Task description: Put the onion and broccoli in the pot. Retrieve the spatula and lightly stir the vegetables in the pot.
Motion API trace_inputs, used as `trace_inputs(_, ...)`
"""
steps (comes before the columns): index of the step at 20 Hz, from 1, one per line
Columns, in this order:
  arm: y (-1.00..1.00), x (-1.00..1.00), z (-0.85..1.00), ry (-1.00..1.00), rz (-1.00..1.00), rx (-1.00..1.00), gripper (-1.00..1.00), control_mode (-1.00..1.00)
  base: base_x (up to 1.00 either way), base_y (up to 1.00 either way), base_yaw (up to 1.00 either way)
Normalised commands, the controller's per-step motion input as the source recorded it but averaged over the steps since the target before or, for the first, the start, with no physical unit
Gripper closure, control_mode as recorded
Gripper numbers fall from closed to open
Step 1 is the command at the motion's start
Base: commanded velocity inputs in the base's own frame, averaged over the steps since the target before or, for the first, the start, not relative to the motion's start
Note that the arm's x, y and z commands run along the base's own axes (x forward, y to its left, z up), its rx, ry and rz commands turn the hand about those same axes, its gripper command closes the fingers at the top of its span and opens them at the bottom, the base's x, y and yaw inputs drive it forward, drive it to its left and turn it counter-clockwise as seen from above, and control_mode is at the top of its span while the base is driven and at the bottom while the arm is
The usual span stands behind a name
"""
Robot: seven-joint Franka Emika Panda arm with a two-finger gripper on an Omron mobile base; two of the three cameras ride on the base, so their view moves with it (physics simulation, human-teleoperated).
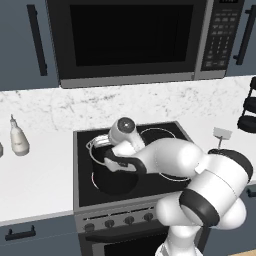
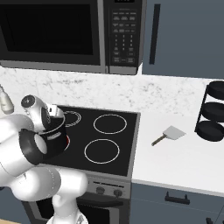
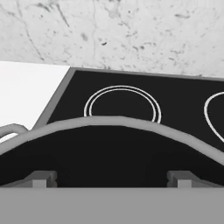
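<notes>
The black pot point(image 1: 114, 175) with its silvery rim stands on the stove's front left burner, largely covered by my arm. In the hand view its far rim point(image 3: 109, 122) arcs across, with a loop handle point(image 3: 10, 130) at the left. My gripper point(image 3: 111, 179) hangs just over the pot's mouth, open, its fingertips point(image 3: 41, 178) wide apart with nothing between them. The pot's inside is dark, and the onion and broccoli are hidden. The spatula point(image 2: 170, 133) lies flat on the white counter right of the stove, also visible as the spatula point(image 1: 222, 134) beyond my elbow.
A microwave point(image 1: 130, 35) hangs low over the stove. A pale bottle point(image 1: 19, 140) stands on the left counter. A black tiered rack point(image 2: 212, 111) stands at the far right of the counter point(image 2: 183, 162). The stove's right burners point(image 2: 109, 124) are bare.
</notes>
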Motion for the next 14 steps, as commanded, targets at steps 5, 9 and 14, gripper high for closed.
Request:
trace_inputs(5,0.0,0.29,0.0,-0.03,0.0,0.0,-1.0,-1.0,0.0,0.0,0.0)
trace_inputs(9,0.0,0.1,0.0,-0.08,0.0,0.0,-1.0,-1.0,0.0,0.0,0.0)
trace_inputs(14,0.0,0.02,0.01,-0.12,0.0,0.0,-1.0,-1.0,0.0,0.0,0.0)
